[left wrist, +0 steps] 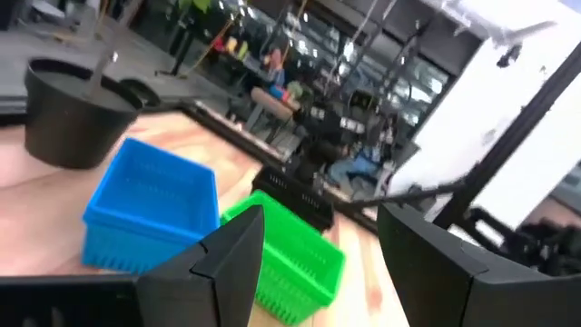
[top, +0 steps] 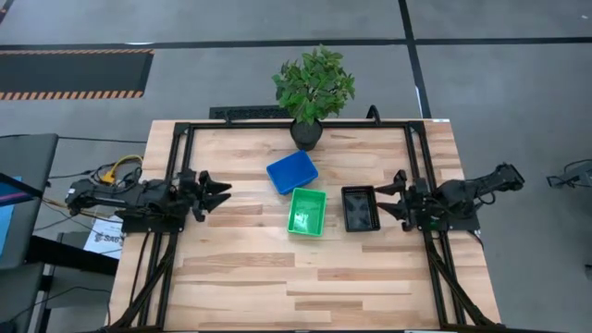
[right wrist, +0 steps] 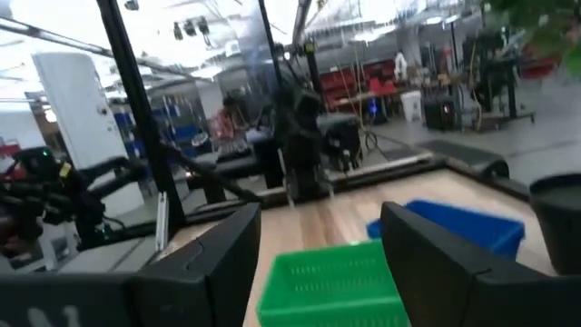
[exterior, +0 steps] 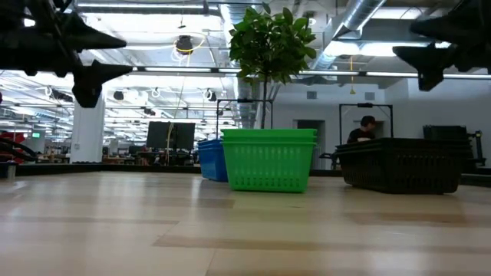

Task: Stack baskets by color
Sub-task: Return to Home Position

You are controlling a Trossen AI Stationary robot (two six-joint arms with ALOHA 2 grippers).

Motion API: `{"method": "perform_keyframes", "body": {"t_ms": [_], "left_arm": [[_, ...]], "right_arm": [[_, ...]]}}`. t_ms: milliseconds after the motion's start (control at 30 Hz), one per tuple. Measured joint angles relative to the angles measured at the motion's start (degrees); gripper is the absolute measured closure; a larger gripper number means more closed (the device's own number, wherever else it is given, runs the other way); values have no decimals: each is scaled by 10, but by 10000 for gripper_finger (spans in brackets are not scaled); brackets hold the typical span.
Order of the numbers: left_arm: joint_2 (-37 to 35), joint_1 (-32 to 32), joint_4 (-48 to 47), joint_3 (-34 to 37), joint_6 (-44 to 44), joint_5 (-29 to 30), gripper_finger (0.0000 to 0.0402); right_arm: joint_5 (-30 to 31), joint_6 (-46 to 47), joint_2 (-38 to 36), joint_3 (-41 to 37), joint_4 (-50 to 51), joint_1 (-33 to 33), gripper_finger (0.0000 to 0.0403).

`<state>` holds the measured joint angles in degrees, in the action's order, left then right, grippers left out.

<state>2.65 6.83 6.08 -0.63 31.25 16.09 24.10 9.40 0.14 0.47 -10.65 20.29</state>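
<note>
Three stacks of nested baskets stand mid-table: a blue stack (top: pixel 292 172) near the far side, a green stack (top: pixel 307 211) beside it, and a black stack (top: pixel 360 208) to the right. In the low view the green stack (exterior: pixel 268 159) stands in front, the blue stack (exterior: pixel 210 159) behind it, the black stack (exterior: pixel 404 164) at the right. My left gripper (top: pixel 222 192) hovers open at the table's left edge, well clear of the baskets. My right gripper (top: pixel 391 196) is open at the right, close to the black stack without touching it.
A potted plant (top: pixel 313 92) in a black pot stands at the far edge, just behind the blue stack. The black frame rails (top: pixel 181 166) run along both sides. Bare wood (top: pixel 296 287) spreads across the near half of the table. A person (exterior: pixel 362 130) sits far behind.
</note>
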Motion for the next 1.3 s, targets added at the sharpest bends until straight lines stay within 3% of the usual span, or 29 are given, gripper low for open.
{"method": "perform_keyframes", "body": {"t_ms": [167, 433, 733, 933, 1300], "left_arm": [[0, 0, 4, 0, 5, 7, 198], [0, 0, -21, 0, 20, 3, 198], [0, 12, -25, 0, -131, -18, 198], [0, 30, -27, 0, -150, -50, 198], [0, 42, -29, 0, -146, -50, 198]], "right_arm": [[0, 13, 0, 0, 54, -10, 154], [1, 8, 0, -1, 61, -34, 154], [0, 6, 2, -1, 65, -43, 154], [0, 5, 2, -1, 66, -43, 154], [0, 7, 2, -2, 66, -43, 154]]}}
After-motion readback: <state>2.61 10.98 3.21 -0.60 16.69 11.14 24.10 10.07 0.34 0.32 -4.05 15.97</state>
